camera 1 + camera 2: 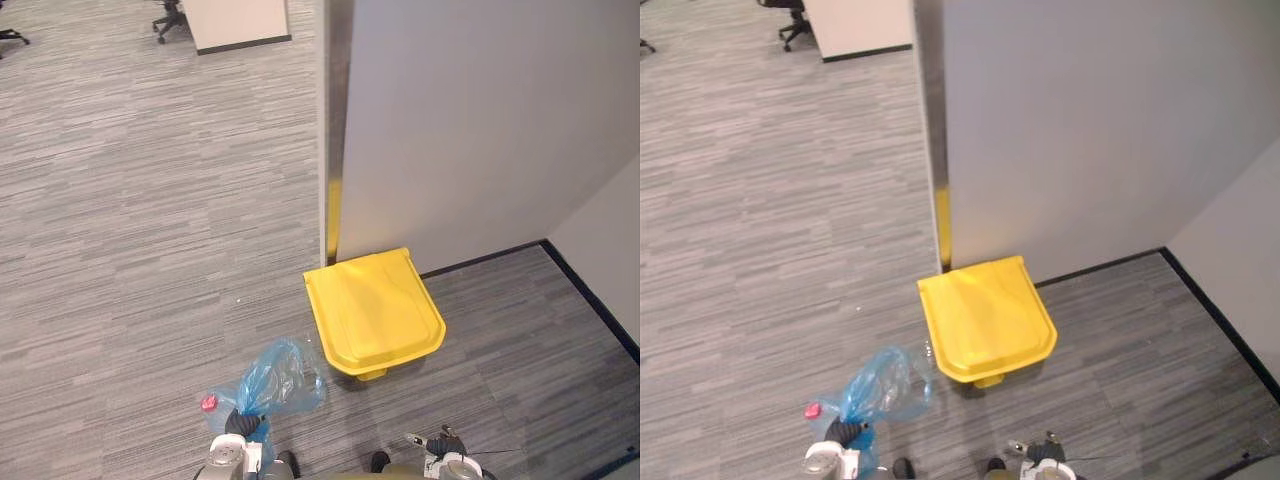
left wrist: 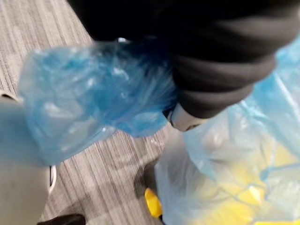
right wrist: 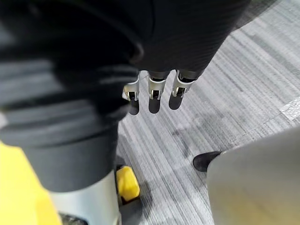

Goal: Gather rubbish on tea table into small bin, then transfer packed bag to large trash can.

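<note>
Grey carpet (image 1: 120, 200) runs to a wall (image 1: 480, 120) corner, where the yellow can (image 1: 375, 310) stands shut. My left hand (image 1: 240, 423) is clenched on the gathered neck of the blue bag (image 1: 275, 380), packed and just short of the can. My right hand (image 3: 153, 84) hangs slack, holding nothing. The gathering looks done. I judge what's left is opening the can and dropping the bag in.
</note>
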Tool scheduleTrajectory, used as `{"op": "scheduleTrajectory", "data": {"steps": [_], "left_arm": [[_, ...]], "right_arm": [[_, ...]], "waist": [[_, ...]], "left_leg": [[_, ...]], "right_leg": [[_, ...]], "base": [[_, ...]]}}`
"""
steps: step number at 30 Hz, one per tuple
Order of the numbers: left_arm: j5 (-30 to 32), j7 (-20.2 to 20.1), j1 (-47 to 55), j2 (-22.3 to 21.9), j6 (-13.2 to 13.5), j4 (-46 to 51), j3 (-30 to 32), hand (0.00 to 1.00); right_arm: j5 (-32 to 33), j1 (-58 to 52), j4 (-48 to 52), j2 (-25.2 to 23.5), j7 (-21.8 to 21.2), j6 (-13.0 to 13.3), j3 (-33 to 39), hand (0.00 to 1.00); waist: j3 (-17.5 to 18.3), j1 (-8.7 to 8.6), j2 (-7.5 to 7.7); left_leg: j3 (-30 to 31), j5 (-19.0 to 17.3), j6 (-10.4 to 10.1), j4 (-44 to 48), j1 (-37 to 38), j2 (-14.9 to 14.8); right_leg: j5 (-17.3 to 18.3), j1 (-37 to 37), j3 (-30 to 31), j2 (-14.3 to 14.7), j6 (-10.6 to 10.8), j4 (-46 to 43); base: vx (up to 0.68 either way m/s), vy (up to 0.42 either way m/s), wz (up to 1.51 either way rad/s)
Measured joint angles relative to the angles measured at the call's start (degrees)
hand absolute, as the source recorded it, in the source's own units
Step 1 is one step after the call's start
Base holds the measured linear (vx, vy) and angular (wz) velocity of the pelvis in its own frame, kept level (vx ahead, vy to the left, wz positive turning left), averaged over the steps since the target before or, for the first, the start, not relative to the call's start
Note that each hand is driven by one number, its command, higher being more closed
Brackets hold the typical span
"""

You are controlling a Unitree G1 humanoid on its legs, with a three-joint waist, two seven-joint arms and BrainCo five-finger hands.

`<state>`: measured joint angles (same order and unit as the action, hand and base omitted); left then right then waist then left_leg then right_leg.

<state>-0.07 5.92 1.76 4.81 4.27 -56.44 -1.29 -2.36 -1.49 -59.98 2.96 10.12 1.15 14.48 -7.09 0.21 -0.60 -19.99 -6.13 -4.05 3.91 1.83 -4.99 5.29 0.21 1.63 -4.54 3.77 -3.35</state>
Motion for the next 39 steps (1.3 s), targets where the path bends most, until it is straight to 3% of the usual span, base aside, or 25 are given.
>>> {"op": "scheduleTrajectory", "data": {"steps": [5,8,9,11,13,14,17,18,19,22,25,28,31,35,39], "left_arm": [[-0.04,-0.07,-0.87,0.00,0.11,0.05,-0.28,1.00],[-0.10,-0.04,-1.90,-0.02,0.11,0.05,0.03,1.00],[-0.13,0.04,-2.19,-0.18,0.07,-0.01,0.30,1.00],[-0.14,0.09,-2.88,-0.07,0.05,0.01,0.26,1.00],[-0.16,0.41,-3.47,0.06,0.03,0.22,0.32,1.00],[-0.22,0.44,-3.43,0.00,0.03,0.33,0.35,1.00],[-0.77,0.64,-3.52,-0.40,0.02,0.80,1.18,1.00],[-0.92,0.72,-3.57,-0.91,0.04,1.17,1.70,1.00],[-1.20,0.72,-4.27,-1.43,0.17,2.48,2.14,1.00],[-1.18,0.67,-4.63,-1.05,0.24,4.07,2.15,1.00],[-1.12,0.32,-4.81,-1.40,0.24,4.12,2.24,1.00],[-0.91,0.08,-5.62,-2.60,0.29,4.12,2.58,1.00],[0.06,-0.13,-5.46,-4.84,0.15,3.99,2.57,1.00],[0.10,-0.23,-5.45,-5.51,0.17,4.02,2.57,1.00],[0.18,-0.22,-5.36,-4.79,0.19,4.78,2.36,1.00]], "right_arm": [[0.00,0.65,-0.11,0.57,-0.01,-0.12,-1.23,0.00],[0.08,1.93,0.15,0.48,-0.02,0.03,-1.14,0.00],[0.05,2.95,0.95,0.33,0.04,0.24,-1.03,0.00],[0.03,2.68,2.33,-0.22,0.01,0.26,-1.19,0.00],[0.00,3.14,3.86,-1.13,0.05,0.16,-1.78,0.00],[-0.03,3.09,4.17,-1.27,0.11,0.04,-1.86,0.00],[-0.21,2.84,5.12,-2.08,1.11,-0.22,-1.81,0.00],[-0.31,3.13,5.19,-1.87,1.19,-0.23,-1.84,0.00],[-0.35,4.08,6.27,-1.89,1.23,-0.17,-1.56,0.00],[-0.30,3.50,7.63,-3.09,1.22,-0.18,-1.18,0.00],[-0.16,1.60,9.78,-3.20,1.00,-0.09,-1.06,0.00],[-0.15,1.26,10.03,-3.17,0.91,-0.19,-1.10,0.00],[-0.23,0.73,10.59,-2.89,0.66,-0.23,-1.75,0.00],[-0.50,0.58,10.66,-2.41,0.43,-0.19,-4.48,0.00],[-0.51,2.66,12.46,-2.43,0.08,-0.13,-9.00,0.00]], "waist": [[-0.18,-0.22,0.12],[-2.39,-0.51,0.67],[-3.91,-0.55,0.44],[-4.55,-0.58,1.57],[-6.20,-0.31,3.34],[-6.50,-0.24,3.67],[-7.43,-0.03,5.59],[-7.80,0.12,4.42],[-8.63,0.19,2.09],[-8.50,0.47,2.11],[-8.13,0.98,2.13],[-7.33,1.17,2.04],[-5.00,1.21,0.22],[-2.74,1.22,-0.75],[-1.41,1.25,-0.74]], "left_leg": [[0.09,-0.24,0.39,0.42,-1.08,0.25],[0.45,-2.44,2.54,0.31,1.35,0.31],[0.94,-3.46,3.18,1.26,2.30,0.38],[1.79,-5.23,4.25,4.02,2.25,0.26],[1.53,-7.64,3.78,8.73,2.05,-0.20],[1.36,-8.23,3.56,9.70,1.65,-0.22],[1.89,-15.25,1.21,19.88,0.87,-0.73],[1.97,-16.25,0.77,20.96,0.68,-1.78],[3.62,-17.90,-0.71,22.09,-0.35,-4.13],[6.21,-18.49,-1.64,22.26,-0.76,-5.62],[10.36,-19.75,-3.93,22.43,0.60,-6.70],[14.20,-19.80,-4.08,21.74,-0.04,-7.78],[15.83,-17.21,-4.89,15.54,0.40,-9.02],[15.87,-12.70,-4.84,10.08,0.33,-9.73],[15.88,-7.36,-6.31,4.10,0.08,-10.60]], "right_leg": [[-0.23,-4.93,1.81,0.08,0.43,-5.94],[0.94,-9.96,0.47,-0.32,2.23,-19.86],[3.27,-13.71,-0.83,-0.71,2.24,-25.92],[3.73,-16.59,-2.81,-0.31,1.96,-24.93],[-1.59,-20.26,-6.83,0.12,1.65,-14.25],[-2.12,-20.01,-7.32,0.21,1.73,-12.24],[-3.10,-20.16,-7.35,0.40,0.71,-9.74],[-2.76,-20.32,-7.71,1.06,0.74,-10.57],[-2.40,-20.59,-8.77,3.17,0.83,-11.17],[-1.92,-22.02,-9.14,4.75,0.08,-14.85],[2.40,-23.29,-11.30,5.06,-1.62,-23.11],[7.06,-24.38,-14.66,4.65,-2.17,-27.38],[9.48,-24.93,-17.52,4.82,-2.53,-27.42],[9.70,-25.02,-20.06,4.38,-2.68,-25.81],[9.61,-25.06,-22.67,4.26,-2.81,-23.87]], "base": [[-0.06,0.031,-0.25],[-0.14,0.030,-0.21],[-0.16,0.023,-0.04],[-0.07,0.032,0.02],[0.04,-0.011,0.08],[0.07,-0.082,0.12],[0.17,-0.181,0.13],[0.33,-0.247,0.04],[0.22,-0.140,0.05],[0.18,-0.140,0.24],[0.21,-0.171,0.53],[0.22,-0.153,0.53],[0.19,-0.113,0.37],[0.16,-0.066,0.37],[0.09,-0.065,0.38]]}}
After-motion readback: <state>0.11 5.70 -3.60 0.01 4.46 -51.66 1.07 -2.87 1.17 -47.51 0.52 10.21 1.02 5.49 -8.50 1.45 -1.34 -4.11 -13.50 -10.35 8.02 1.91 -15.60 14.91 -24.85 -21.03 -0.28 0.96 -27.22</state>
